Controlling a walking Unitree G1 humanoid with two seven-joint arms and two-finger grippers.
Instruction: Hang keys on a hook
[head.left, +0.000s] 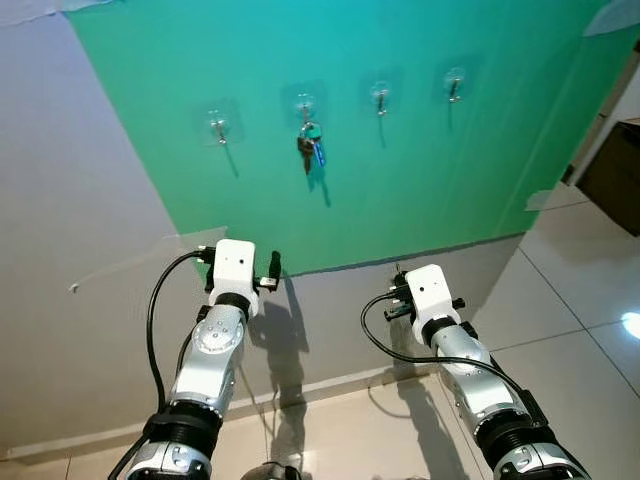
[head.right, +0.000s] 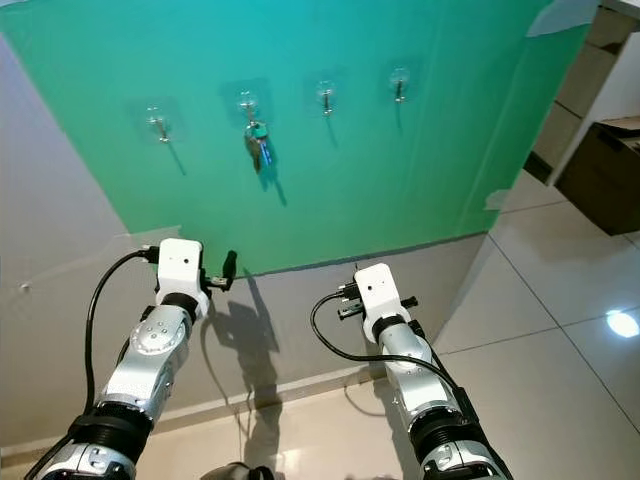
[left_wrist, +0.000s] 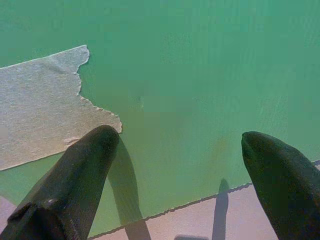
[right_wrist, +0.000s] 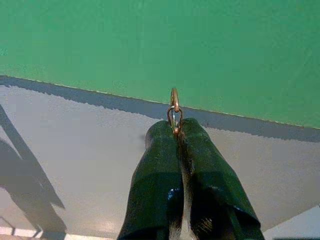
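The right claw (right_wrist: 176, 131) is pressed together on a small brass key ring (right_wrist: 174, 106), which sticks out just past the fingertips, standing on edge with its long axis in line with the fingers; the keys themselves cannot be seen, so whatever hangs from the ring is hidden behind the fingers. In the head views the right claw (head.left: 398, 290) sits low in front of the grey lower wall (head.left: 90, 330), just under the bottom edge of the green sheet (head.left: 420, 170). Four hooks are stuck in a row high on that sheet: the far left hook (head.left: 219, 126) is bare, the second hook (head.left: 304, 104) already carries a bunch of keys (head.left: 310, 148) with a blue one among them, and the third hook (head.left: 380, 98) and fourth hook (head.left: 455, 86) are bare. The third hook lies almost straight up the wall from the right claw, well apart from it, and is likely the nearest free target; the ring would need to be raised and turned so its opening meets the hook's tip. The left claw (left_wrist: 180, 165) is spread wide and holds nothing, pointed at the lower edge of the green sheet beside a strip of tape (left_wrist: 45, 105). The wall between claw and hooks is unobstructed, though the hanging bunch sits just beside the path.
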